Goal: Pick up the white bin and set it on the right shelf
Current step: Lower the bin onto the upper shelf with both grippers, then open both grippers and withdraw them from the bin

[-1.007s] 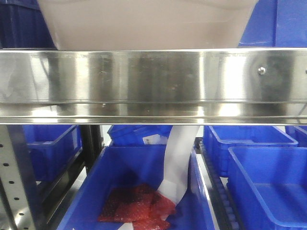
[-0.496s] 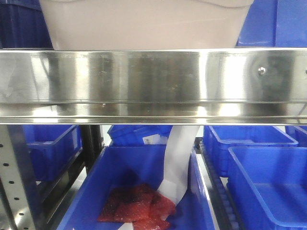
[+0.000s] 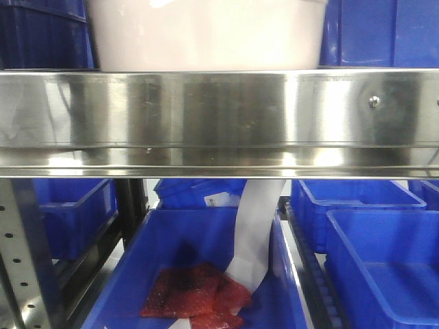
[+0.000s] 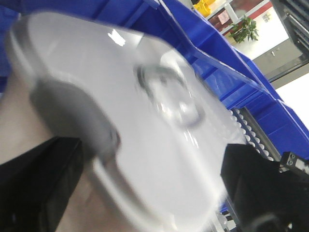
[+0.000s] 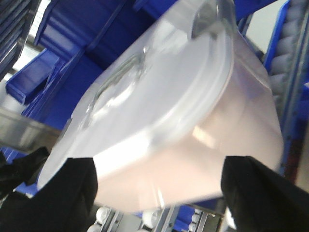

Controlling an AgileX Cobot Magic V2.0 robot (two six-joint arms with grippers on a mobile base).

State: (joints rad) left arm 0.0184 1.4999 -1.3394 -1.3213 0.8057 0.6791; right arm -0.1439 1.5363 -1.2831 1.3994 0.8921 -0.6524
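I judge the placing step to be in hand. In the front view the white bin (image 3: 206,34) sits directly above the shiny front rail of the right shelf (image 3: 219,120), its base hidden behind that rail, so I cannot tell whether it rests on the shelf or is carried just over it.

Left arm: the left end effector (image 4: 145,193) shows only as dark fingers (image 4: 36,186) at either edge of the wrist view, spread wide with the bin's lidded end between them. Contact cannot be confirmed through the blur.

Right arm: the right end effector (image 5: 159,193) reads the same, dark fingers (image 5: 260,193) apart on either side of the bin's end wall. I cannot tell if it is clamped.

Next move, in my judgement: settle the bin fully onto the shelf behind the rail, confirm it sits level, then release both sides together and draw straight back.

Surroundings: blue bins (image 3: 374,31) stand on either side of the white bin on the shelf. Below the rail, an open blue bin (image 3: 206,274) holds red padded packets (image 3: 195,295) and a white strip (image 3: 257,233). A perforated grey upright (image 3: 20,253) stands below the rail at the left.
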